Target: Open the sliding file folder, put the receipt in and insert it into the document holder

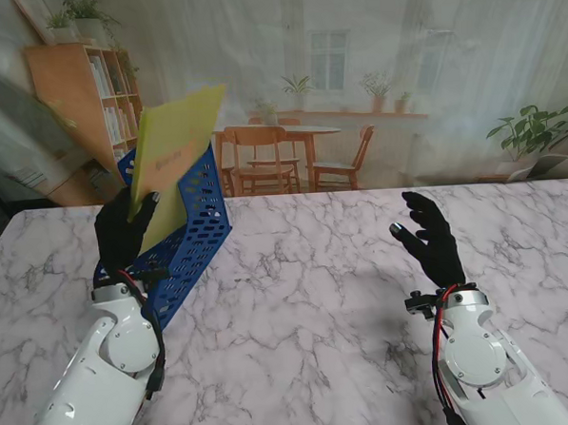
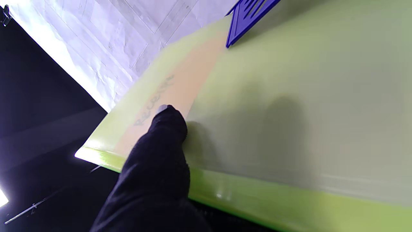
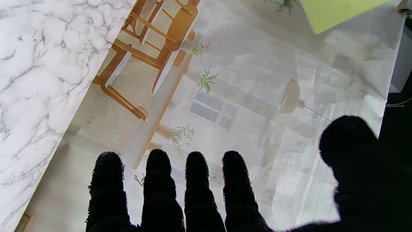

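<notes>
marble table point(image 1: 317, 296) | printed room backdrop point(image 1: 373, 84) behind, far edge

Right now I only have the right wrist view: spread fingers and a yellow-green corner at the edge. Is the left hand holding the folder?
Observer: Yes. In the stand view the left hand grips the yellow-green folder, which is held tilted.
Operator: Is it in the holder?
Observer: Partly, it seems. Its lower end appears to sit inside the blue document holder on the robot's left, and most of the folder sticks out above it.
Operator: Receipt inside?
Observer: The left wrist view shows an orange receipt with faint lettering through the cover, with one of the fingers pressing on it.
</notes>
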